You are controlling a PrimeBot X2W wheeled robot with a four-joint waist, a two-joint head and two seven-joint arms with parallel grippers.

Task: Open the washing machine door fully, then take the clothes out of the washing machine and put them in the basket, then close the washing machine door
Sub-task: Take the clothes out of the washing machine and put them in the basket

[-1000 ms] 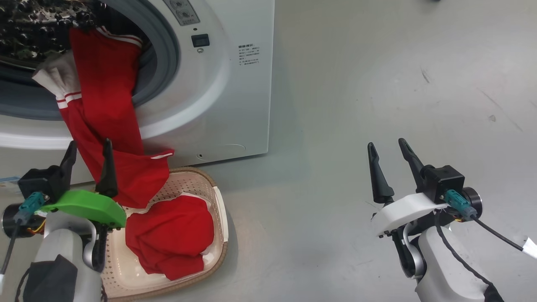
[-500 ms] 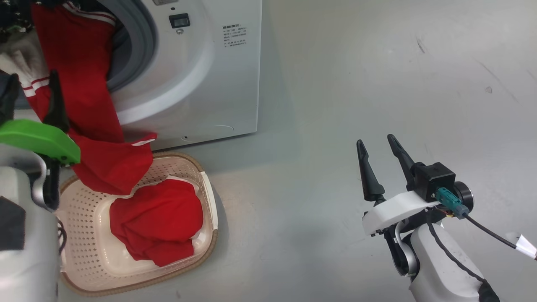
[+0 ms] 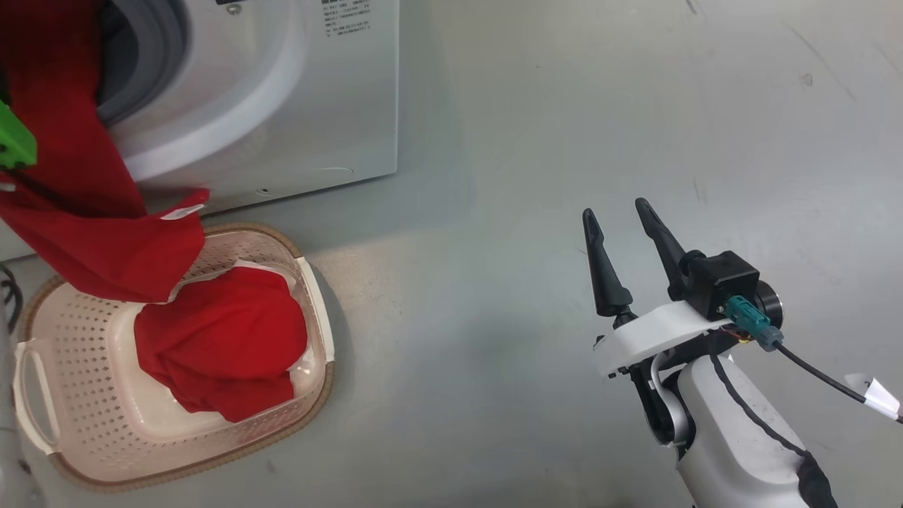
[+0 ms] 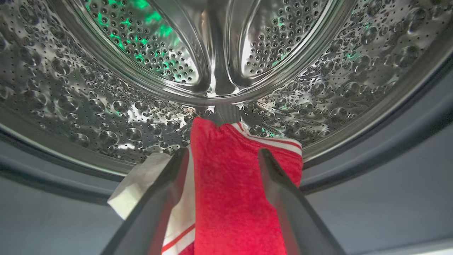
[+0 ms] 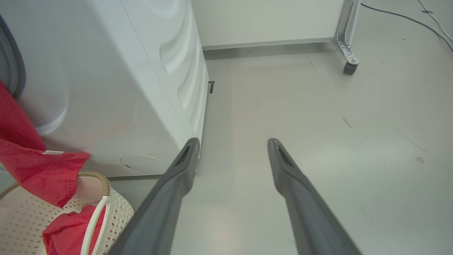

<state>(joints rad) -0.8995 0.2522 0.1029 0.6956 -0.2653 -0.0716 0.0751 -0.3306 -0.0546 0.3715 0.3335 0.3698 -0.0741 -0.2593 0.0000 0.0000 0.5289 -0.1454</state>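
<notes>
The white washing machine point(image 3: 282, 92) stands at the top left, and its door is out of view. A red piece of the clothes point(image 3: 70, 183) hangs from the drum mouth down over the cream basket point(image 3: 314, 296). More red clothes point(image 3: 219, 339) lie bunched inside the basket. In the left wrist view my left gripper point(image 4: 223, 152) is open at the drum point(image 4: 141, 88) lip. Its fingers point(image 4: 170, 184) stand either side of the hanging red cloth point(image 4: 230, 198). My right gripper point(image 3: 621, 233) is open over bare floor, right of the machine, holding nothing.
Grey floor point(image 3: 564, 106) stretches to the right of the machine and basket. In the right wrist view a metal leg on a caster point(image 5: 348, 53) stands by the back wall, and a cable point(image 5: 407, 17) runs along the floor behind it.
The head camera has swung, sliding the machine and basket left and up in its view. My left gripper has moved to the drum mouth. The right gripper stays open.
</notes>
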